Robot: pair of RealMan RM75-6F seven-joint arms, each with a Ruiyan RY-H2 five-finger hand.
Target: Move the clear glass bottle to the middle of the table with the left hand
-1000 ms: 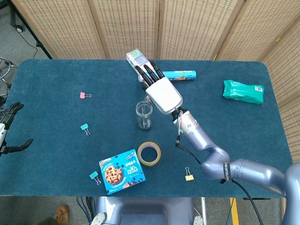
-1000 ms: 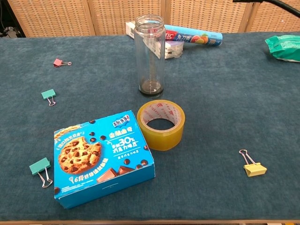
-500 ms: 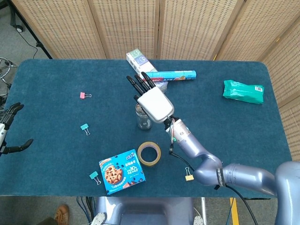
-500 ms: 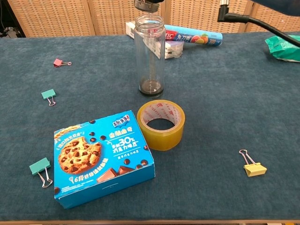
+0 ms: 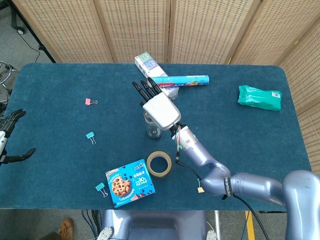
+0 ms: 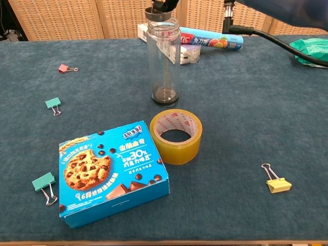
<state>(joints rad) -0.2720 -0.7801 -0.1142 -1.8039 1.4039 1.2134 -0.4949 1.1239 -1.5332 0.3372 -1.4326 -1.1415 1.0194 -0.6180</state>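
clear glass bottle (image 6: 163,61) stands upright near the middle of the bench (image 5: 240,135), just behind the tape roll (image 6: 176,136) and the cookie box (image 6: 111,174). over the last second the right hand (image 5: 159,106) has slid from beside the bottle's right to directly above its mouth, fingers stretched out flat, holding the bottle's lid. the left hand (image 5: 10,137) hasn't stirred at the bench's left edge, well apart, fingers spread and empty. my read: the right hand is bringing the lid to the bottle, while the one the task names has yet to start its reach.
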